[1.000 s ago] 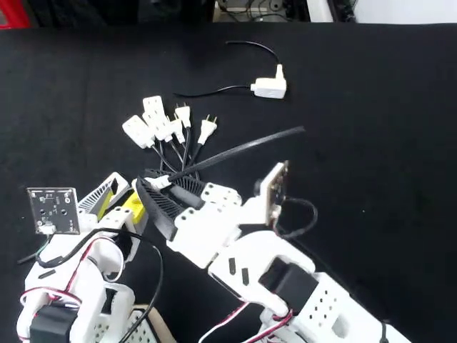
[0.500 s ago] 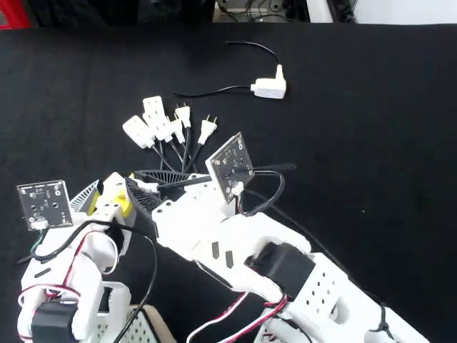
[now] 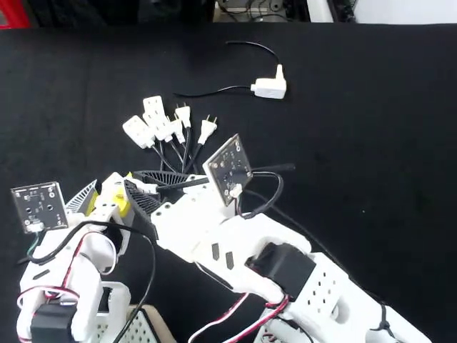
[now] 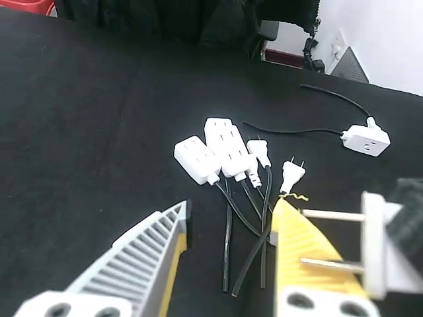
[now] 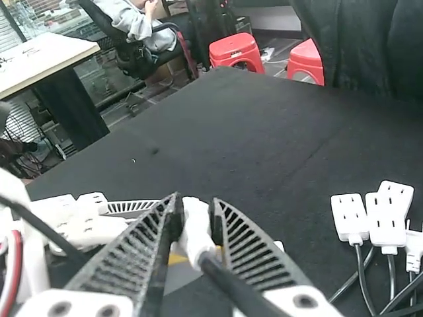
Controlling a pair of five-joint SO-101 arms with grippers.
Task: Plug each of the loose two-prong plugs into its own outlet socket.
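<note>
White 2-prong plug (image 5: 195,232) was held clamped by the right gripper (image 5: 195,206), which had been swung across beside the left gripper (image 4: 228,264), spread open and empty; a handover was judged likely.

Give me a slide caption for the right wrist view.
Right gripper clamps a white plug above the black table, outlet sockets beyond.

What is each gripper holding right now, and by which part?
The right gripper is shut on a white two-prong plug, pinched by its body, prongs exposed. The left gripper is open and holds nothing.
</note>
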